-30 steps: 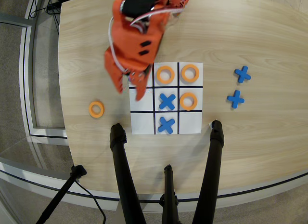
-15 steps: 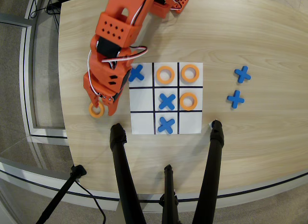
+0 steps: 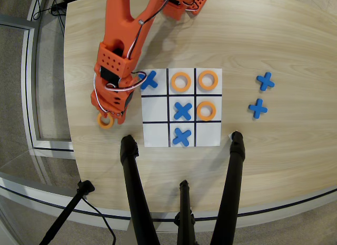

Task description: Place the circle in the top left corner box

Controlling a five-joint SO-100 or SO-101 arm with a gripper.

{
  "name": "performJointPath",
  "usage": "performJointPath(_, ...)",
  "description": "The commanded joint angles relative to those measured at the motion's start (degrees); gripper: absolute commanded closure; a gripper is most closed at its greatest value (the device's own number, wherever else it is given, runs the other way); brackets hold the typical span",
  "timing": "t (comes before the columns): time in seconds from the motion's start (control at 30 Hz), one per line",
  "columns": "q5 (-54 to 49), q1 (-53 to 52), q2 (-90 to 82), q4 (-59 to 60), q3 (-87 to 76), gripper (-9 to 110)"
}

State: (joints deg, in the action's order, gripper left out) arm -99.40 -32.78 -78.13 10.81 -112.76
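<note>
The arm has swung off the grid (image 3: 158, 139) over the last second, from hanging above the grid's upper left cells to a spot on the bench (image 3: 279, 39) just left of the grid. In the last half second it has dropped lower and drawn in over the loose ring (image 3: 105, 121). That reads as the reach phase ending: the tool (image 3: 108, 117) is now right on top of the piece it needs, and a grasp looks to be the next step.

The ring lies flat on the bench, left of the grid and about level with its middle row, well apart from the paper's edge. Most of it shows; only its upper edge is under the tool. Whether the fingers are spread around it or already pinched on it cannot be told from above, because the wrist body covers them.

Being round and flat, the ring has no long axis and points nowhere; its hole faces straight up. So any approach angle would serve equally.

On the grid, the upper left cell, as the overhead view shows it, holds a blue cross (image 3: 149, 79). The lower right cell (image 3: 208, 135), diagonally opposite, is bare white and looks like the goal. The lower left cell is also bare. Three rings and two more crosses fill other cells.
</note>
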Motion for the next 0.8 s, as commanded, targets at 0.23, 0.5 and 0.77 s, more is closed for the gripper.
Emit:
performJointPath(0.23, -2.5, -0.6, 7.0, 0.1, 9.9, 85)
performJointPath(0.5, -2.6, -0.9, 11.6, -1.4, 12.9, 82)
performJointPath(0.77, -1.6, -1.0, 14.8, -2.8, 11.2, 82)
